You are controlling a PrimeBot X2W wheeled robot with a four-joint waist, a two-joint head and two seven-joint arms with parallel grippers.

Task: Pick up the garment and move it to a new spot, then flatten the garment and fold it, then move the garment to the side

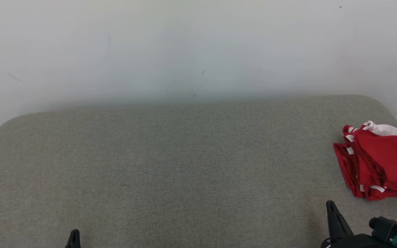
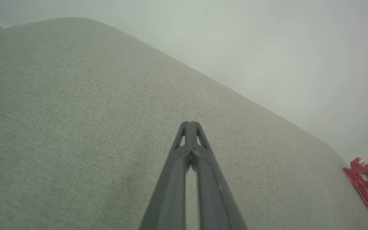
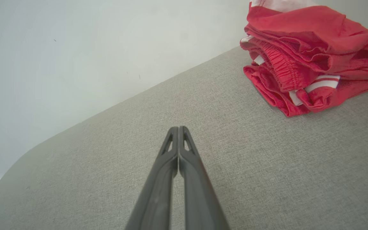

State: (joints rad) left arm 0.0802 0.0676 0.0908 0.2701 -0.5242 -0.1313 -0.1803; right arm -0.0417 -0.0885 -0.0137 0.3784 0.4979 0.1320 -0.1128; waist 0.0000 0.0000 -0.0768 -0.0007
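At the right edge of the surface [image 1: 184, 165] the folded garment [image 1: 377, 162] seems set aside, so left gripper [image 1: 74, 233] and right gripper [image 1: 330, 206] rest closed, empty.

A grey fabric surface [image 1: 171, 165] (rounded corners) meets a pale wall [image 1: 184, 44].

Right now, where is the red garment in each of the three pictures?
Head view: red garment at the right edge, middle height.
Left wrist view: red garment, lower right corner, cut off.
Right wrist view: red garment, upper right corner.
Shared landmark: grey cushion meeting the white wall.
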